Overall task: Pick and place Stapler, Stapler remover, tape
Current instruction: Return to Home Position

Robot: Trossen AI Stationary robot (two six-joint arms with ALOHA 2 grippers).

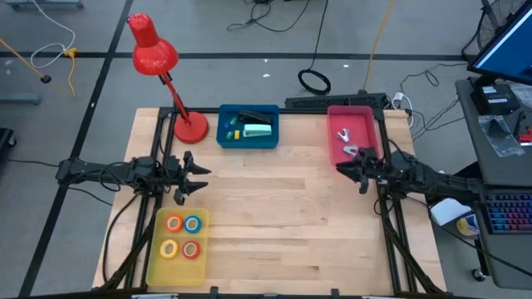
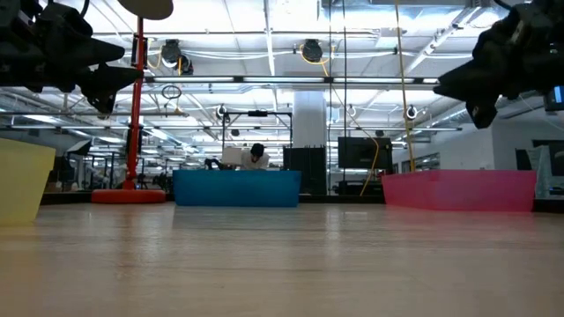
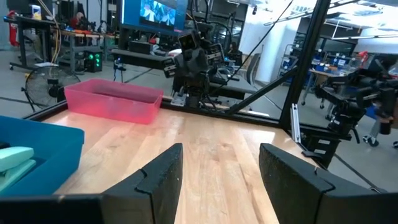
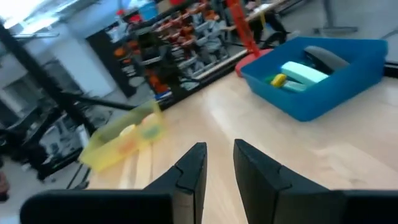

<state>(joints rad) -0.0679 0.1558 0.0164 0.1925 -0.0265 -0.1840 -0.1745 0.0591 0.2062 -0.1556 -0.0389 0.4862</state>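
Tape rolls first: all four lie flat, holes up, in the yellow bin at the lower left of the high view. The orange roll and blue roll form the upper row, with the yellow roll and red roll beneath. The left gripper hangs just above that bin in the frame, far nearer to it than the other arm. My left wrist view shows its fingers spread wide with nothing between them.

A dark stapler and a pale green stapler lie in the blue bin at top centre, long axes running roughly left to right. Two pale staple removers sit in the pink bin at upper right. The right gripper sits at that bin's lower edge, so the removers lie just up-frame from it. Its fingers stand a narrow gap apart, holding nothing.

I see nothing of the task's lying on the bare table, so I judge the sorting done. Going home should mean drawing each arm out toward its own side of the frame. I would lift the right one clear of the pink wall first, the only thing close to it.
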